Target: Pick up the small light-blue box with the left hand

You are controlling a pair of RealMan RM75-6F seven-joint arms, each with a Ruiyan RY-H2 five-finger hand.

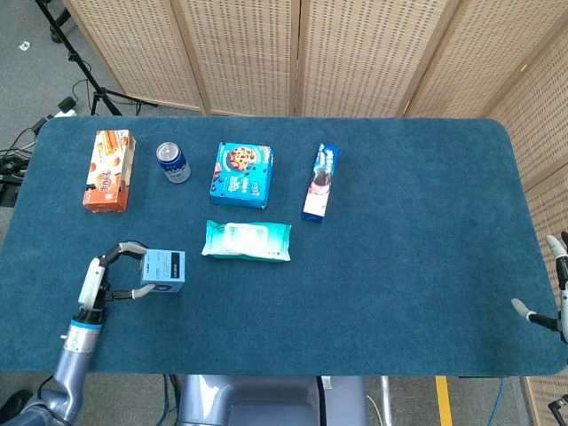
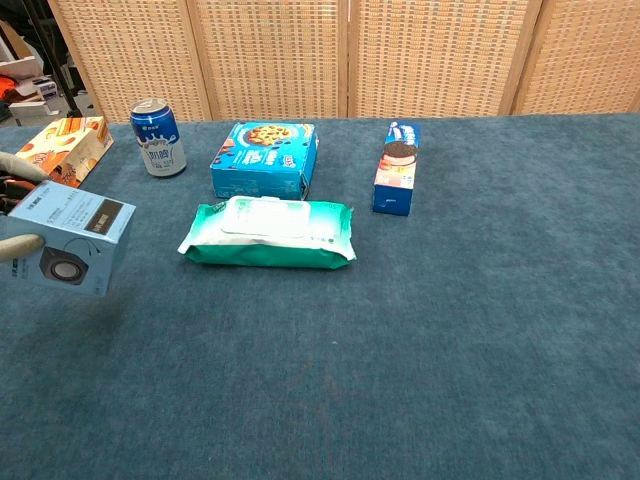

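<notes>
- Head view has the left hand (image 1: 99, 282) at the near-left corner of the blue counter (image 1: 399, 266), fingers (image 1: 130, 248) wrapped around the small light-blue box (image 1: 163, 271), one above it and one below.
- That box looks lifted off the counter. In the chest view it's tilted, with a dark label strip on top and a round speaker picture on the near face (image 2: 66, 243), and there's a shadow on the cloth under it.
- Only a bit of the left hand shows at the left edge of the chest view (image 2: 20, 243), pressed against the box.
- Right hand (image 1: 552, 302) is barely poking in at the near-right edge of the head view. Just a couple of fingertips show, but they're well apart, so it's spread open.
- Far row, going left to right: orange snack box (image 1: 109, 170), blue drink can (image 1: 173, 162) standing upright, blue cookie box (image 1: 241, 174), and a narrow blue cookie pack (image 1: 320, 181).
- Green wet wipes pack (image 1: 247, 240) lies flat just near of the blue cookie box, and to the right of the held box, apart from it.
- Wicker screens (image 1: 293, 53) stand behind the counter's far edge.
</notes>
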